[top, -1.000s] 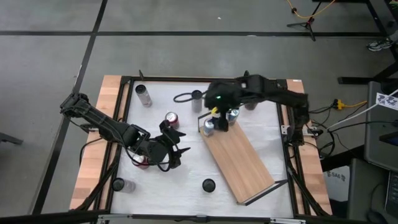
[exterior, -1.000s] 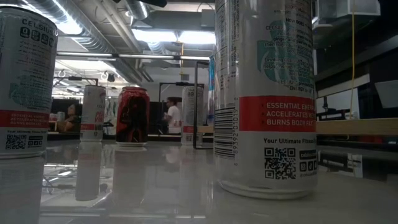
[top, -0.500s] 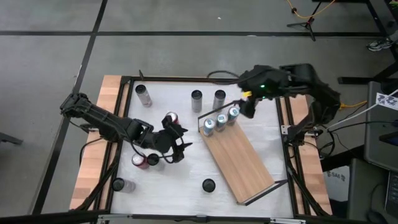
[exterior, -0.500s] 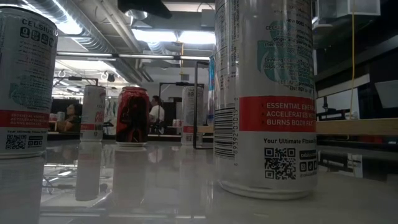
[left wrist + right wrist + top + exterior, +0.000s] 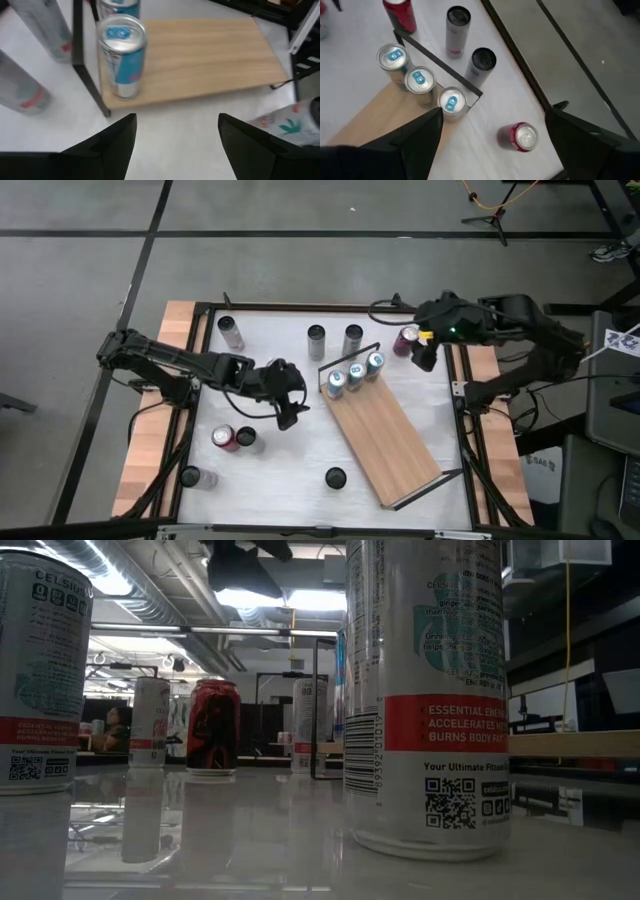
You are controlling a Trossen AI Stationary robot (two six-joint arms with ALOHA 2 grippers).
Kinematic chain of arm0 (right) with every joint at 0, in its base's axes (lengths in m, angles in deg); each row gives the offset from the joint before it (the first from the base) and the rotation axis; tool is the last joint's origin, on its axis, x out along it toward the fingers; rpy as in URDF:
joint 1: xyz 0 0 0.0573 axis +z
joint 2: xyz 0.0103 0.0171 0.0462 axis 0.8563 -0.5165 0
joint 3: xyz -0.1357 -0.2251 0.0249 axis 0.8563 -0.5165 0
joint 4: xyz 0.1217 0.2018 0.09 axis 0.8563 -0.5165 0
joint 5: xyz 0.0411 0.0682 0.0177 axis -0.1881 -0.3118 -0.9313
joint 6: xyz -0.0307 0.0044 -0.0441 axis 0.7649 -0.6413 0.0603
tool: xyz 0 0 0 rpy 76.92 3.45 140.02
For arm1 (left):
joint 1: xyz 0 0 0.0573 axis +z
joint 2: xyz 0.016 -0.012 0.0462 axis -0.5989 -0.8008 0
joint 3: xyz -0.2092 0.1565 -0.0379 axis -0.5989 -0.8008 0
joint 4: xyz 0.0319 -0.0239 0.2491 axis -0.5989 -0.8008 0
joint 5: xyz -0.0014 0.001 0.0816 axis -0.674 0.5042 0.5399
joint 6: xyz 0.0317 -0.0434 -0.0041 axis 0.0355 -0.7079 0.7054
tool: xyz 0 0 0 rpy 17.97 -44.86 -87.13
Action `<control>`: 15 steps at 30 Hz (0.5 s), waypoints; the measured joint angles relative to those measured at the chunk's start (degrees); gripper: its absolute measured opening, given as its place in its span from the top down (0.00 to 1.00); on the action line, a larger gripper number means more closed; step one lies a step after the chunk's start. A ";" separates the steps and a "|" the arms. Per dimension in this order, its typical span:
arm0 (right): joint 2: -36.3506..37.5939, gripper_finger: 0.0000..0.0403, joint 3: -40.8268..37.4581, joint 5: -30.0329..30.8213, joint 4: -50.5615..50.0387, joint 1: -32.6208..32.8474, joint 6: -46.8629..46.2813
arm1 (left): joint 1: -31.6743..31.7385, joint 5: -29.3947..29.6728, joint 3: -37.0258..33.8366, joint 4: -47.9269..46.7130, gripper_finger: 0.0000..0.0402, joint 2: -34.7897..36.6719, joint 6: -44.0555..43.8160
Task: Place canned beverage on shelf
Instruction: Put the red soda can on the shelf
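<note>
Three blue-topped metal cans (image 5: 355,373) stand in a row on the long light-wood shelf (image 5: 395,440), up by its black wire rail, says Mia. Which can goes next?

Tom: I think the round red can with the silver top (image 5: 407,340), in the upper right of the top picture. It stands straight up on the white table (image 5: 300,460), off the shelf.

Mia: Who is closer?

Tom: The right gripper (image 5: 424,358). It hangs just beside that can, to its lower right, with jaws wide and nothing in them. The left gripper (image 5: 287,412) is far off, left of the shelf, also wide and empty.

Mia: Any words to read?

Tom: Down low, the big white can (image 5: 425,690) says "BURNS BODY FAT". Another white can (image 5: 40,670) says "CELSIUS".
</note>
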 joint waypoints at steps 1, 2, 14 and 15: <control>1.60 0.16 -2.58 -0.41 1.19 0.00 -0.02 | 0.33 0.66 0.00 -0.01 0.32 0.00 0.98; 3.02 0.16 -5.02 -0.66 2.15 0.00 -0.02 | 0.71 1.41 0.00 0.00 0.32 0.00 1.68; 17.46 0.16 -27.15 4.44 8.75 0.00 0.35 | 3.51 3.39 0.00 0.03 0.32 0.00 1.83; 17.93 0.16 -27.88 5.56 8.76 0.00 0.77 | 3.51 3.43 0.00 0.07 0.32 0.00 1.83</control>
